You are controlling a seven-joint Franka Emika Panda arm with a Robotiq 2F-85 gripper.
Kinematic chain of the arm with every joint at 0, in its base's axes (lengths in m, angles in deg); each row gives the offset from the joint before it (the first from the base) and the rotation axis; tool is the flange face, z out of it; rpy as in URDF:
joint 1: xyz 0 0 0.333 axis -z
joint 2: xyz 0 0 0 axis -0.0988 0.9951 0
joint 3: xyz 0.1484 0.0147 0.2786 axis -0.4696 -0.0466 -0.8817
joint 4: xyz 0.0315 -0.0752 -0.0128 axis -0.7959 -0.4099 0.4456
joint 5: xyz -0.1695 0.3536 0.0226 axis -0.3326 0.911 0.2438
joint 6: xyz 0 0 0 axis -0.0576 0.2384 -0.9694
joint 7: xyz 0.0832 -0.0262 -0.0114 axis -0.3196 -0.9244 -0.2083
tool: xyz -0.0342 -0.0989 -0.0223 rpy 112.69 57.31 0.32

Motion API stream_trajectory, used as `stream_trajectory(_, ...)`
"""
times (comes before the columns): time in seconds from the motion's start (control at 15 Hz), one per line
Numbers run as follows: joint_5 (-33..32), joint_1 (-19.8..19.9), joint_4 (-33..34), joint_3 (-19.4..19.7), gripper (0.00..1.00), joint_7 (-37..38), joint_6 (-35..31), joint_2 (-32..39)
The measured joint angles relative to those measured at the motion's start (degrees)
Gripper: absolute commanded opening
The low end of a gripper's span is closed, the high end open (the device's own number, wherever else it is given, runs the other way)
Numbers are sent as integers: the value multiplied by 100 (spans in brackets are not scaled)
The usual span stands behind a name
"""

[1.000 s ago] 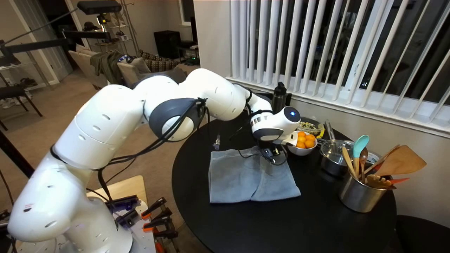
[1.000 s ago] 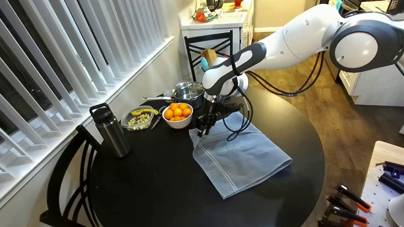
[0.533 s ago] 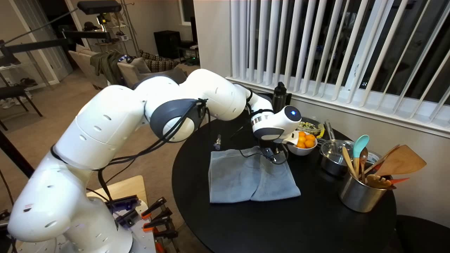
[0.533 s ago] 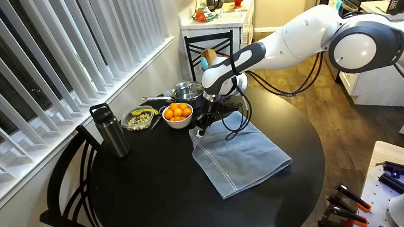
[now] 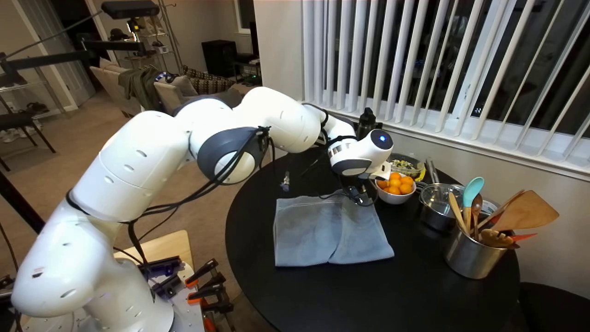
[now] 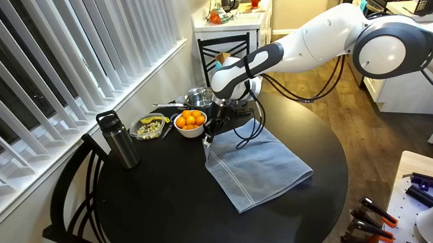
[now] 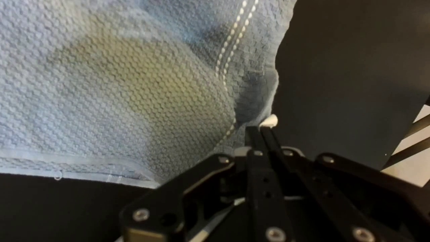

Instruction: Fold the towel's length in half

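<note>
Towel of light grey-blue, finely textured cloth point(image 5: 306, 233), roughly rectangular, spread on the round black table point(image 5: 350, 302) with one corner near the round white bowl point(image 5: 394, 199) of orange, ball-shaped fruit point(image 5: 406, 188). At that corner is the black two-fingered gripper point(image 7: 258, 130). In the wrist view its fingers point(image 7: 252, 138) stand together and the cloth is gathered up to their tips; the corner is taken to be pinched between them, though the number of layers caught cannot be made out. Step in hand, by inference: drawing this corner to its place in the fold. For a good result the path should be low and slow, lest the cloth slip out or the whole towel be dragged askew. The double line of white stitching point(image 7: 235, 45), bent near the fingertips, should be brought straight and even with the edge beside it before the grip is released. Clearance also calls for care, since the gripper hangs just beside the bowl. Compare half a second earlier: the gripper has since risen and shifted toward the white vertical blinds point(image 6: 154, 21), more of the fruit is uncovered in an exterior view, and the main spread of the towel has kept its place.
</note>
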Motion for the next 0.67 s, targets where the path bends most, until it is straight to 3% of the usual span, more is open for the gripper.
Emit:
stream_trajectory(0.6,-693,-349,666,182,4,516,14,443)
stream_trajectory(0.67,-778,-408,741,192,28,562,16,550)
